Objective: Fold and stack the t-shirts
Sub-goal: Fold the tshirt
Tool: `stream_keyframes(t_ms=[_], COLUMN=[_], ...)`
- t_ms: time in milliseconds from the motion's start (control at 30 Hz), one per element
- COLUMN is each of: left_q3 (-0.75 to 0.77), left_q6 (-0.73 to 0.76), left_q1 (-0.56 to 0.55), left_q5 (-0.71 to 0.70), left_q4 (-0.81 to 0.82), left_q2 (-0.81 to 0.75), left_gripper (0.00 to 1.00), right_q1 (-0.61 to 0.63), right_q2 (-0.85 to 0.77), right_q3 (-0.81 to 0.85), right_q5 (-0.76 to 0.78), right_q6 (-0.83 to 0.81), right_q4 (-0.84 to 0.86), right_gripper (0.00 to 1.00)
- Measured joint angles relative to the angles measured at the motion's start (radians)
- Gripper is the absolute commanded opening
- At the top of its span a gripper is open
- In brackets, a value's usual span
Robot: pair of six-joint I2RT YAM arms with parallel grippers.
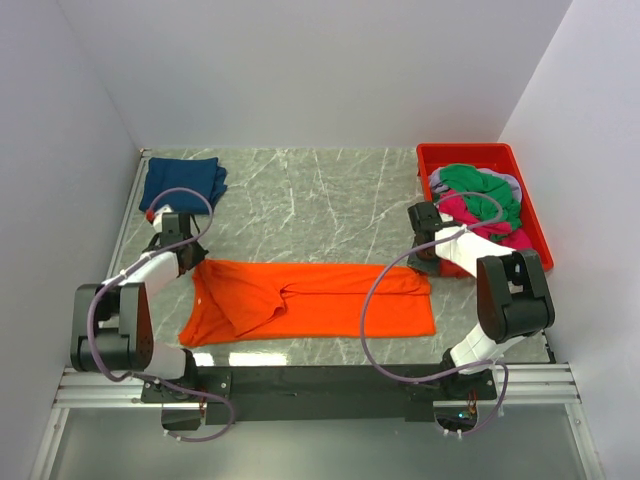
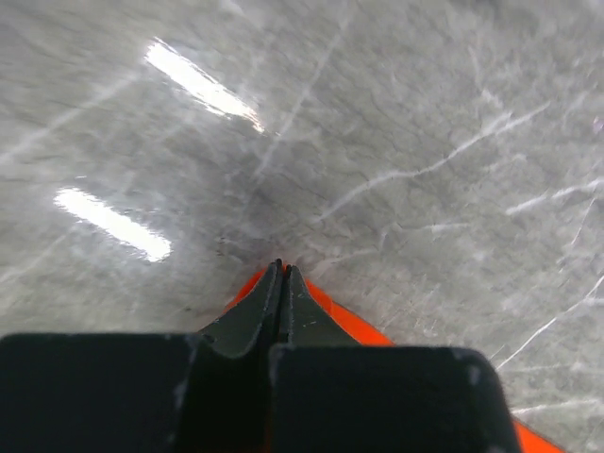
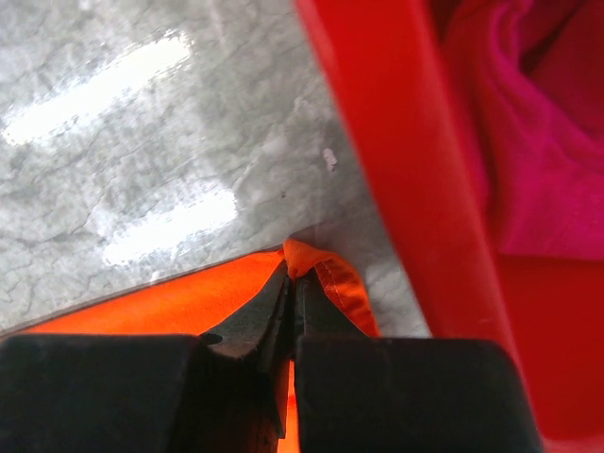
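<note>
My left gripper point(image 2: 283, 276) and right gripper point(image 3: 294, 281) are each closed on a far corner of the orange shirt point(image 1: 320, 300), which lies flat, near and centre. Probably I hold both corners to fold evenly. The navy shirt point(image 1: 182, 182) waits far left.

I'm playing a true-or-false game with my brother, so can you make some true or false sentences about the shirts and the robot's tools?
1. The orange t-shirt lies on the table. True.
2. The navy t-shirt is inside the red bin. False: it lies at the table's far left corner, outside the bin.
3. The right tool pinches a corner of the orange t-shirt. True.
4. The left tool is wide open. False: it is shut on the orange t-shirt's other far corner.
5. The red bin is empty. False: a green t-shirt and a pink t-shirt lie in it.
</note>
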Motion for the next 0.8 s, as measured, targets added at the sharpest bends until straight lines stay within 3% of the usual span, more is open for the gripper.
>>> stream_keyframes(t_ms=[467,533,633,667,800], left_q3=[-0.026,-0.031,-0.031,-0.031,-0.042], left_q6=[-0.051,-0.051,-0.046,-0.046,-0.046], left_q1=[0.061,0.071,0.074,0.079,0.082], left_q5=[-0.064,-0.062,-0.069,-0.076,-0.105], left_q4=[-0.021,-0.025,-0.027,-0.026,-0.016], left_q2=[-0.071,-0.071,-0.077,-0.083,-0.151], left_gripper=[0.02,0.08,0.31,0.45,0.62], right_q1=[-0.021,-0.021,-0.021,-0.023,-0.027], right_q2=[-0.003,-0.003,-0.006,-0.008,-0.010], right_q3=[-0.004,-0.004,-0.007,-0.009,-0.011], right_q5=[-0.002,-0.005,-0.003,0.003,0.006], right_q6=[0.000,0.000,0.000,-0.001,-0.003], right_q4=[0.001,0.002,0.003,0.003,0.002], right_gripper=[0.00,0.00,0.00,0.00,0.00])
